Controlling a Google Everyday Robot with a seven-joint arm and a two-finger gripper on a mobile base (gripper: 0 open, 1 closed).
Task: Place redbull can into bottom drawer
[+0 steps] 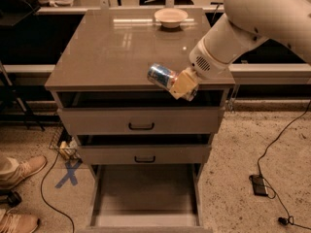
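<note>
Your gripper (pixel 176 83) is clamped on the redbull can (pixel 161 75), holding it tipped on its side at the front edge of the surface (pixel 112 47), right of the middle and toward the front right corner. Below it you have the bottom drawer (pixel 146 191) standing pulled out, its flat grey floor in view, while the two upper drawers (pixel 141 120) sit less far out. At the back edge a cream bowl (pixel 171 17) rests, well apart from the can.

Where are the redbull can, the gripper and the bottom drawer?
redbull can (pixel 160 75), camera view, on its blue side.
gripper (pixel 175 83), camera view, between fingertips, over front edge of cabinet (pixel 102 57).
bottom drawer (pixel 146 191), camera view, on its bare floor.
</note>
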